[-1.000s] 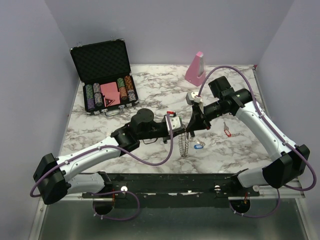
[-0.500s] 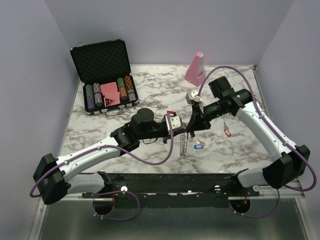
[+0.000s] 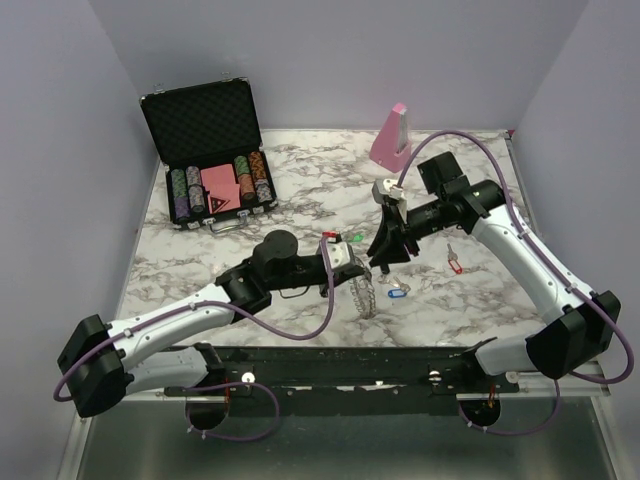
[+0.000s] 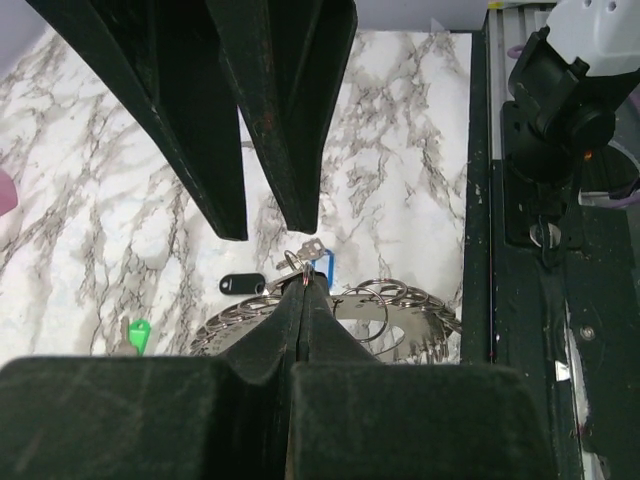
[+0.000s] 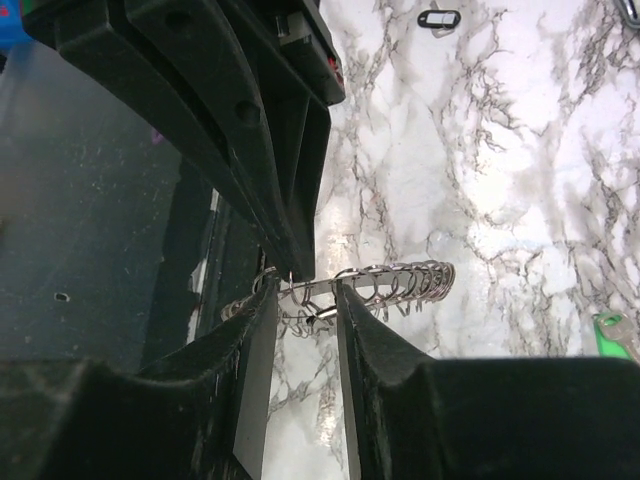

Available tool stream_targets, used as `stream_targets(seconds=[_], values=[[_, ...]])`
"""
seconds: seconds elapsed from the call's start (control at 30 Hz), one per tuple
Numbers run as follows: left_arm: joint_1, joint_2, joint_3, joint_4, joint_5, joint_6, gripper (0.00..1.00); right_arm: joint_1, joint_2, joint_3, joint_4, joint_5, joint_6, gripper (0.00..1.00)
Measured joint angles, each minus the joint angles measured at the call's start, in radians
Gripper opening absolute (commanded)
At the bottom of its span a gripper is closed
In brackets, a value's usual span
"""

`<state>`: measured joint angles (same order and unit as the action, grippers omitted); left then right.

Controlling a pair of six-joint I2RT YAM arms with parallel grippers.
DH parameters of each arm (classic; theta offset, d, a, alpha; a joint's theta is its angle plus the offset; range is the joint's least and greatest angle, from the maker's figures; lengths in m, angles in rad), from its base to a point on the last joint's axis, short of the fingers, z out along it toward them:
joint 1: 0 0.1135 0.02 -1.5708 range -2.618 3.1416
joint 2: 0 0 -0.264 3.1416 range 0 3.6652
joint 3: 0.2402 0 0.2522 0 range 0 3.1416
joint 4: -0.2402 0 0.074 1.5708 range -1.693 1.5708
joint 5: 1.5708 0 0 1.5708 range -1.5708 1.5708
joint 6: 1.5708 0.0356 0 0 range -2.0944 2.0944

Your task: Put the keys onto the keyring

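The keyring (image 3: 364, 291) is a grey metal ring lined with small loops, held upright on edge above the table. My left gripper (image 4: 303, 281) is shut on one loop at its rim; the ring (image 4: 405, 312) spreads out below the tips. My right gripper (image 5: 303, 289) is open, both fingers just clear of the ring's rim (image 5: 395, 281), close against the left gripper's fingers (image 5: 262, 150). On the table lie a green key (image 3: 352, 238), a blue key (image 3: 397, 294), a black-tagged key (image 3: 385, 283) and a red key (image 3: 455, 266).
An open black case of poker chips (image 3: 212, 190) stands at the back left. A pink wedge block (image 3: 392, 136) stands at the back centre. The table's front rail (image 4: 530, 230) runs below and in front of the ring. A black tag (image 5: 437, 17) lies farther out.
My left arm has drawn back and turned, carrying the keyring slightly nearer and leftward. The green key now shows on the table behind it. The right gripper has barely moved.
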<state>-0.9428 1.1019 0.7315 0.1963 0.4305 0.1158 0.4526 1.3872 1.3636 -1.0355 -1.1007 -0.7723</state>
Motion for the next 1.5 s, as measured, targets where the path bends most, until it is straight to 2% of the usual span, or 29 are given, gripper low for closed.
stream_targets(seconds=[0.2,0.5,0.93,1.1,1.3,1.43,1.5], values=[[0.0,-0.047,-0.077,0.122,-0.009,-0.024,0.0,0.0,0.0,-0.029,-0.007,-0.029,-0.024,0.4],[0.0,-0.069,-0.206,0.334,-0.025,-0.066,0.0,0.0,0.0,-0.033,-0.055,-0.077,-0.101,0.35],[0.001,-0.054,-0.24,0.534,-0.027,-0.141,0.0,0.006,0.0,-0.05,-0.066,-0.116,-0.121,0.37],[0.001,-0.032,-0.256,0.6,-0.027,-0.185,0.0,0.006,0.0,-0.05,-0.063,-0.122,-0.117,0.29],[0.001,-0.026,-0.269,0.644,-0.033,-0.216,0.0,0.006,-0.002,-0.05,-0.044,-0.126,-0.098,0.16],[0.001,-0.026,-0.275,0.656,-0.042,-0.226,0.0,0.006,-0.006,-0.053,-0.032,-0.125,-0.091,0.02],[0.001,-0.026,-0.276,0.66,-0.047,-0.233,0.0,0.006,-0.008,-0.054,-0.027,-0.124,-0.092,0.0]])
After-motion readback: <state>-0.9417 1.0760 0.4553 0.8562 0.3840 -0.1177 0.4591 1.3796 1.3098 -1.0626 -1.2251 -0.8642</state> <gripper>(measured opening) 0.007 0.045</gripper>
